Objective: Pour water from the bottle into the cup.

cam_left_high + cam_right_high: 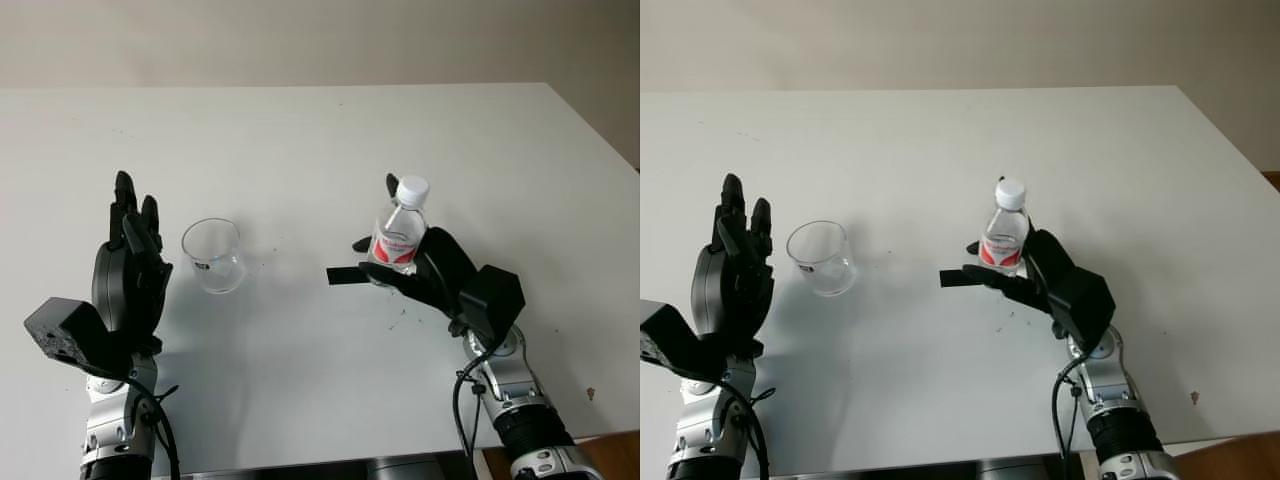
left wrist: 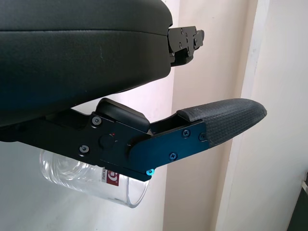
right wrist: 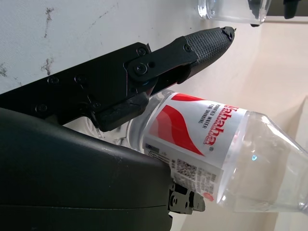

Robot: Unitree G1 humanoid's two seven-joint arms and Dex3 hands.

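Right hand is around the lower body of the bottle, palm against its right side. One finger crosses the front below the red label; whether the grip is fully tight I can't tell, but the fingers are curled on it, so I read it as grasped. Bottle upright, white cap still on, base at or just above the table; lift-off not clear.

Left hand is raised just left of the cup, palm facing it, open, holding nothing. In the left wrist view the cup sits close beside the hand's thumb, not touched as far as I can see.

Cup is clear, upright, looks empty, standing on the table, apart from the bottle.

Progress: early. Grasp on the bottle done or nearly done. Left to do: cap looks closed, so it would need to come off; then lift, carry the bottle over to the cup, tilt, pour. No water in the cup yet, judging from its look.
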